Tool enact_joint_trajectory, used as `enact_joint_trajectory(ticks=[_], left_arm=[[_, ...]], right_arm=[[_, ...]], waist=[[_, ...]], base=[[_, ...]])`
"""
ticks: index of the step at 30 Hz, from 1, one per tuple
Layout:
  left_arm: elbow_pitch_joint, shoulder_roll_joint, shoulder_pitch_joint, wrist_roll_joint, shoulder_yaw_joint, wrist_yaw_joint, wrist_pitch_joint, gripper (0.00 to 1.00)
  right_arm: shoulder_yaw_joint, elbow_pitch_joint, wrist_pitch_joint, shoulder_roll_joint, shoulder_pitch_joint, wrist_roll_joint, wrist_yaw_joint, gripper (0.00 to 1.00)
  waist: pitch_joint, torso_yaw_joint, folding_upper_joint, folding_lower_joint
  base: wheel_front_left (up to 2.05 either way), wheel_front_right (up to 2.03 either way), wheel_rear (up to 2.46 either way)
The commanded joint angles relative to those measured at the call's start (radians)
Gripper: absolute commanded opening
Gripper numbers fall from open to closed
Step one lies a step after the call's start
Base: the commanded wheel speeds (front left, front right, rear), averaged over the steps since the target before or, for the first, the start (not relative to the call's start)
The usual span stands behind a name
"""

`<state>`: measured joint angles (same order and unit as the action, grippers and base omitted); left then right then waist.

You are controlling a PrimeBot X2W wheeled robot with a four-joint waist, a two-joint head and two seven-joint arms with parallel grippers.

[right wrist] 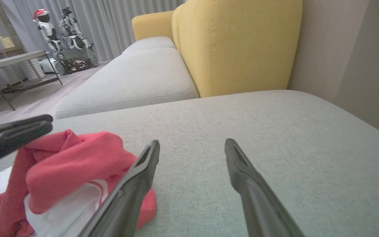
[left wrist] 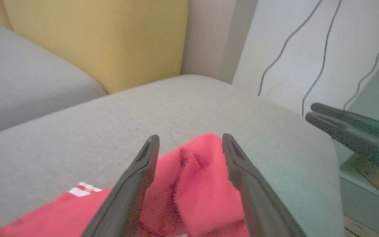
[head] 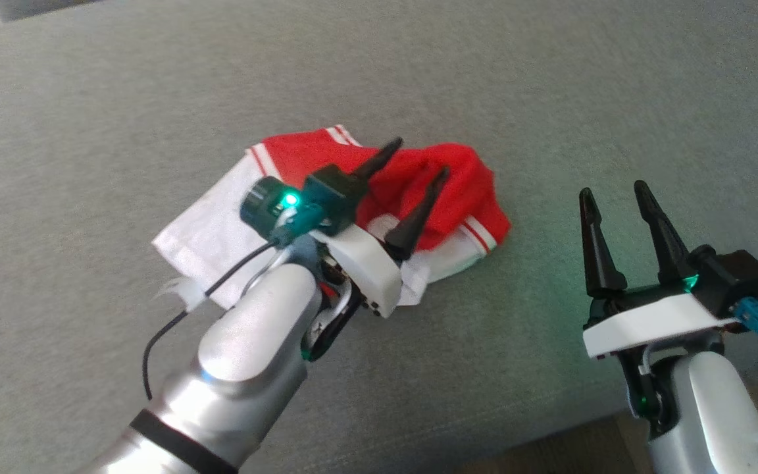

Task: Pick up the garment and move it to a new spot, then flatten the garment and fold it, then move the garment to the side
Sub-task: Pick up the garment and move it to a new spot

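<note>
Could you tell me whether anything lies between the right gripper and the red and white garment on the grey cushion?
Nothing visible does. Only bare grey fabric sofa cushion separates the open right gripper from the crumpled red and white garment. The open left gripper hovers over the garment, out of that path.

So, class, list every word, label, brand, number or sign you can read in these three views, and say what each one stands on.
No text can be read anywhere.
The red and white fabric garment carries only plain stripes, no letters or label.
The grey fabric sofa cushion is unmarked.
The small robot figures by the far curtains are too small and blurred to show any writing.
</note>
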<state>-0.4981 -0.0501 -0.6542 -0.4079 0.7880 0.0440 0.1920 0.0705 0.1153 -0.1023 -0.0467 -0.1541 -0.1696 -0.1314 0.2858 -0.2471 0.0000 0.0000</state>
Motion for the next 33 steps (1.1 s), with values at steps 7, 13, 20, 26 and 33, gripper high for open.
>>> enact_joint_trajectory(ticks=[7, 13, 20, 26, 33], left_arm=[[0.130, -0.068, 0.068, -0.013, -0.151, -0.112, 0.062, 1.00], [0.221, -0.150, 0.181, -0.013, -0.292, -0.207, 0.069, 1.00], [0.320, -0.235, 0.350, 0.010, -0.437, -0.259, 0.069, 1.00], [0.371, -0.262, 0.464, 0.023, -0.470, -0.255, 0.070, 1.00], [0.393, -0.274, 0.535, 0.010, -0.477, -0.243, 0.070, 1.00]], right_arm=[[-0.001, -0.050, 0.033, -0.004, 0.006, 0.039, 0.001, 1.00], [-0.003, -0.065, 0.058, -0.004, 0.023, 0.068, 0.001, 1.00], [-0.003, -0.071, 0.080, -0.004, 0.049, 0.086, 0.001, 1.00], [-0.005, -0.075, 0.097, -0.004, 0.087, 0.094, 0.001, 1.00], [0.000, -0.086, 0.117, -0.004, 0.126, 0.102, 0.001, 1.00]], waist=[[-0.085, 0.119, 0.0000, 0.0000], [-0.119, 0.172, 0.0000, 0.0000], [-0.166, 0.208, 0.0000, 0.0000], [-0.209, 0.229, 0.0000, 0.0000], [-0.249, 0.227, 0.0000, 0.0000]], base=[[0.00, 0.00, 0.00], [0.00, 0.00, 0.00], [0.00, 0.00, 0.00], [0.00, 0.00, 0.00], [0.00, 0.00, 0.00]])
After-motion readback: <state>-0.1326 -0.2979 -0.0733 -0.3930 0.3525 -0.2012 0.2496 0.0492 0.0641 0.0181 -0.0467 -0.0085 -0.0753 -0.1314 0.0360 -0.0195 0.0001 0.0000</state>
